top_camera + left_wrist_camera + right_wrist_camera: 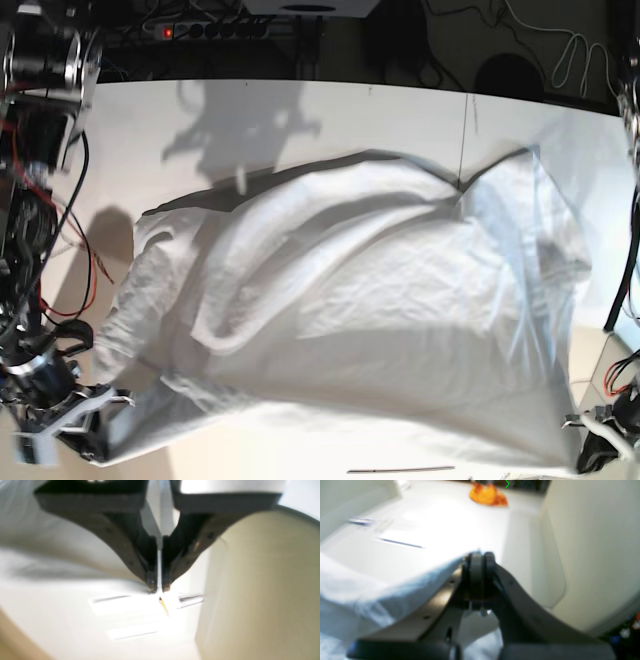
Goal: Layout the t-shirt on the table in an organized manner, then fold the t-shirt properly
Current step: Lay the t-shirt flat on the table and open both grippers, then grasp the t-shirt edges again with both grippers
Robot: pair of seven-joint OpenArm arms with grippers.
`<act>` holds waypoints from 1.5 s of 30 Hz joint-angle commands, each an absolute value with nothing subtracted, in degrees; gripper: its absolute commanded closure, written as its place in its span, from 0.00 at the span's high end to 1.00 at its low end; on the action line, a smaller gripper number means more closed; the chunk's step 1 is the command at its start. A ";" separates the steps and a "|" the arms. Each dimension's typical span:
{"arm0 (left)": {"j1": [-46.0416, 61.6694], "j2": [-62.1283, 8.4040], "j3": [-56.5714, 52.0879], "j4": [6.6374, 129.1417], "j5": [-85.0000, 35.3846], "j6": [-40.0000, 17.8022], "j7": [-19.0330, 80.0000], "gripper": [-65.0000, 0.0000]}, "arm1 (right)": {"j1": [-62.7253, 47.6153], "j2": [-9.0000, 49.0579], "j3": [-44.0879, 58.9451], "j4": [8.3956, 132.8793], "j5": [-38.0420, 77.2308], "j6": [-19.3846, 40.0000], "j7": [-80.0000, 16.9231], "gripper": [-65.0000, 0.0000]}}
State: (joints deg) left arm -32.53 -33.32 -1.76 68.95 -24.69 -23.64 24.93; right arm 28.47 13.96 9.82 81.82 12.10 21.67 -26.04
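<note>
The t-shirt (370, 310) billows over the white table (330, 120), hems pinched in 2 closed claws (159, 590) (481, 555).

Showing black and dark grey on the right arm (40, 210) and left arm (632, 190), with red cable (95, 275) curving along the right one. Tapering from broad, straight-edged bases to narrow tips on the left end effector (160, 588) and right end effector (481, 555), and displaying small round dark screws (210, 535).
</note>
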 commanded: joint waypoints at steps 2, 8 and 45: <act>-39.29 -32.01 0.86 60.25 -22.72 -23.20 16.47 0.00 | 35.64 13.26 9.72 71.85 10.35 20.73 -21.39 0.00; -49.84 -26.09 6.59 34.72 -15.00 -23.18 0.62 0.00 | 46.92 10.79 9.72 47.92 7.14 20.78 -16.75 0.24; -24.58 -33.19 -10.52 43.48 -73.28 -40.00 58.06 0.45 | 5.32 20.34 11.46 101.93 29.52 31.90 -46.46 0.28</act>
